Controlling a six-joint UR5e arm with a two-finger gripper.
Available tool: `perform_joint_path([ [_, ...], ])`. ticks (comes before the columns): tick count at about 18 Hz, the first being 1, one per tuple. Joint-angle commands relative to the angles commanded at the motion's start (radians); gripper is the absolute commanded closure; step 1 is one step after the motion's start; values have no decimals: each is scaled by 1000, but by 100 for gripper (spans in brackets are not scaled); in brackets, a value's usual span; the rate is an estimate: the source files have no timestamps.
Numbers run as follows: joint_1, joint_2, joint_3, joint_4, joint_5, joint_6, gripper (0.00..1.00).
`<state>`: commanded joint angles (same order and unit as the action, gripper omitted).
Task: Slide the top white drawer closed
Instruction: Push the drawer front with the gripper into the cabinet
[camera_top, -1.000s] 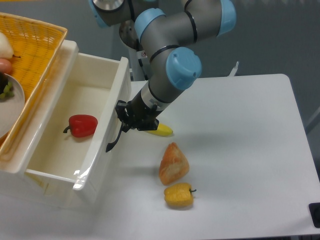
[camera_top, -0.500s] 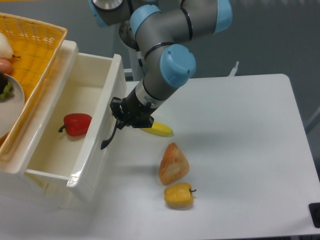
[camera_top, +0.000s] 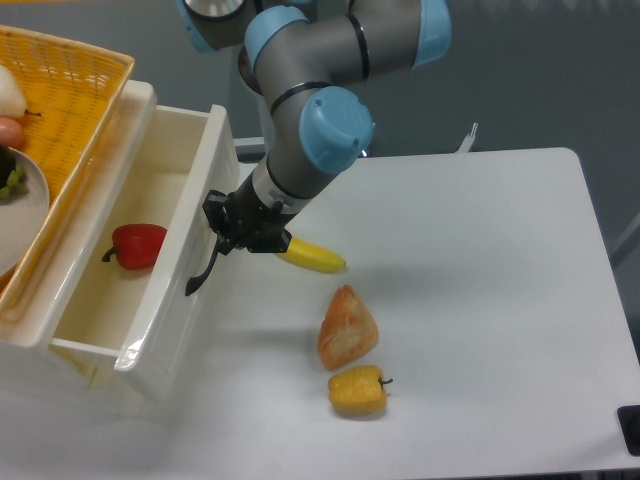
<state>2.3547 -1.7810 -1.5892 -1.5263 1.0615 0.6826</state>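
The top white drawer (camera_top: 175, 270) stands half open; the gripper (camera_top: 222, 232) touches its front, fingers closed.

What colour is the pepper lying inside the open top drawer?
Red, with a dark stem. The pepper shows clearly in the fixed camera view, inside the top drawer.

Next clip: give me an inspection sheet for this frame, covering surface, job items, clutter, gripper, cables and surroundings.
Surface: white table, no spills seen.
Job's things: top white drawer partly open, red bell pepper inside.
Clutter: banana, orange bread-like piece and yellow bell pepper on the table; yellow wicker basket on the cabinet.
Grippers: gripper at the drawer's front by the black handle; it is closed.
Cables: nothing seen.
Surroundings: grey background.
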Motion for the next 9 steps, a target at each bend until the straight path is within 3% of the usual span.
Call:
perform_joint_path([
  [9,-40,2,0,5,-8,-28,100],
])
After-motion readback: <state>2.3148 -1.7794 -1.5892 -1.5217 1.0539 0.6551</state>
